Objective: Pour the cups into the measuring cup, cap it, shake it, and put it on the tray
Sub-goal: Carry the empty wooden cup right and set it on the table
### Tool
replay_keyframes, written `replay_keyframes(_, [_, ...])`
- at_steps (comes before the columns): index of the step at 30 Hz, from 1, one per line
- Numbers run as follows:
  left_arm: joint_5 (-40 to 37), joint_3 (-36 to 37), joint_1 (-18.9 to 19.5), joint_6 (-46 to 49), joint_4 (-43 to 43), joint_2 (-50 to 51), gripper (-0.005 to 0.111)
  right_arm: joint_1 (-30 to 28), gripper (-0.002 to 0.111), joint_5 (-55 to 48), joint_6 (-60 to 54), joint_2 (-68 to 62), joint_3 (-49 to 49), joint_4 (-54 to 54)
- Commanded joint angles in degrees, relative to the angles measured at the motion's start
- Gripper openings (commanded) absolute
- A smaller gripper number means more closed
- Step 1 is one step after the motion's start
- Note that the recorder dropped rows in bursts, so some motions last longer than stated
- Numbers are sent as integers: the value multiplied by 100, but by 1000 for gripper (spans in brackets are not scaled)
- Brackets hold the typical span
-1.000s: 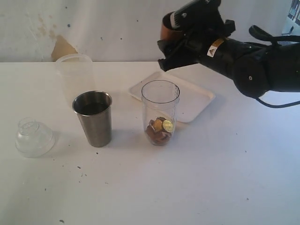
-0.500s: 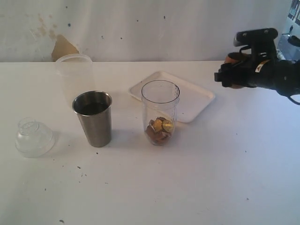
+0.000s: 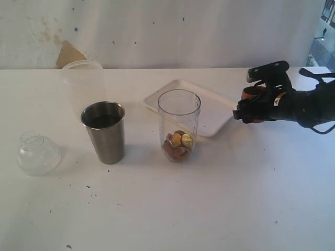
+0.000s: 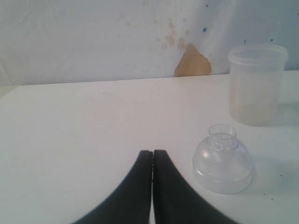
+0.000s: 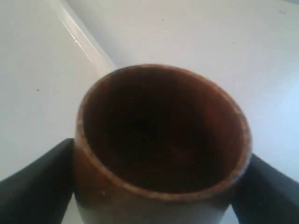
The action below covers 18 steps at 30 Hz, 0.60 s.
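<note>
**Right pincer [image 3: 255,109] clamps the reddish-brown rounded wooden cup [image 3: 253,95] low near the desk's [image 3: 209,209] right edge.**

The wooden cup is upright, its dark hollow showing nothing inside, with a black finger on each side of its wall, just off the right corner of the flat white rectangular tray [image 3: 220,112]. Whether it touches the desk cannot be told. A second ago it was held high and tipped behind the tall clear straight-sided measuring cup [image 3: 179,125]; since then it has swung right and come down. The measuring cup stands unmoved mid-desk, with brown and gold round pieces heaped at its bottom. The tapered shiny steel tumbler [image 3: 104,132] stays to its left. The left pincer [image 4: 152,156] is pressed closed and empty, near the clear domed lid [image 4: 223,161] and the frosted plastic tub [image 4: 257,84].
</note>
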<state>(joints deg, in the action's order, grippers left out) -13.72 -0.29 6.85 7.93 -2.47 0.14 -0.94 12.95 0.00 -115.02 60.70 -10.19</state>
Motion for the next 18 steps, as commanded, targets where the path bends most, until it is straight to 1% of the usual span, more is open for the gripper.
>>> replay_keyframes(1, [34, 29, -21, -21, -48, -14, 1, -24, 59, 120, 0, 60, 38, -45])
replay_keyframes(2, [34, 29, -21, -21, -48, -14, 1, -24, 73, 88, 0, 60, 38, -34])
replay_keyframes(3, [34, 29, -21, -21, -48, -14, 1, -24, 85, 5, 0, 60, 38, -34])
replay_keyframes(4, [34, 29, -21, -21, -48, -14, 1, -24, 94, -100, 0, 60, 52, -34])
replay_keyframes(5, [34, 29, -21, -21, -48, -14, 1, -13, 100, -159, 0, 60, 52, -34])
replay_keyframes(6, [34, 29, -21, -21, -48, -14, 1, -13, 103, -203, 0, 60, 52, -34])
replay_keyframes(7, [34, 29, -21, -21, -48, -14, 1, -13, 104, -245, 0, 60, 52, -56])
replay_keyframes(13, [34, 29, -21, -21, -48, -14, 1, -13, 104, -398, 0, 301, 52, -56])
replay_keyframes(18, [34, 29, -21, -21, -48, -14, 1, -13, 104, -606, 0, 855, 52, -56])
